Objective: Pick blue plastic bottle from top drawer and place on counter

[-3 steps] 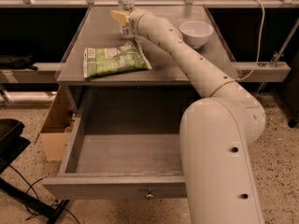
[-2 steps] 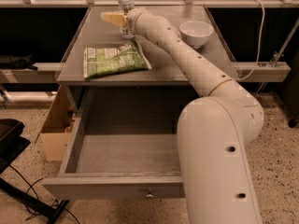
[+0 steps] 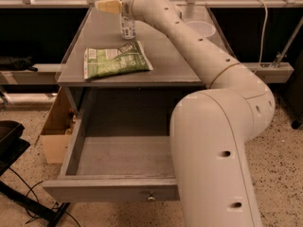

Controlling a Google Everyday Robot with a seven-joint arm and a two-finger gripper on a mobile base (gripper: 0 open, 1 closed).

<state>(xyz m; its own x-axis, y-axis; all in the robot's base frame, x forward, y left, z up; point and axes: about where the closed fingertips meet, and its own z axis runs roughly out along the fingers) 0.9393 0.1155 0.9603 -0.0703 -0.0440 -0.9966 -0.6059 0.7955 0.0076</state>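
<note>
The blue plastic bottle [image 3: 127,26] stands upright on the counter [image 3: 90,41], towards the back, just behind the green snack bag. My gripper [image 3: 99,4] hangs above the counter's back left part, pointing left, up and to the left of the bottle and apart from it. My arm passes in front of the bottle and hides its upper middle. The top drawer [image 3: 109,189] is pulled wide open below the counter. Its right side is hidden behind my arm.
A green snack bag [image 3: 115,59] lies flat on the counter's front half. A white bowl [image 3: 201,28] sits at the back right, partly behind my arm. A cardboard box [image 3: 54,136] stands on the floor left of the cabinet. Black gear [image 3: 9,143] is at the far left.
My gripper has drawn away from the bottle, up and to the left. The bottle stays standing on the counter. The view has stayed the same.
</note>
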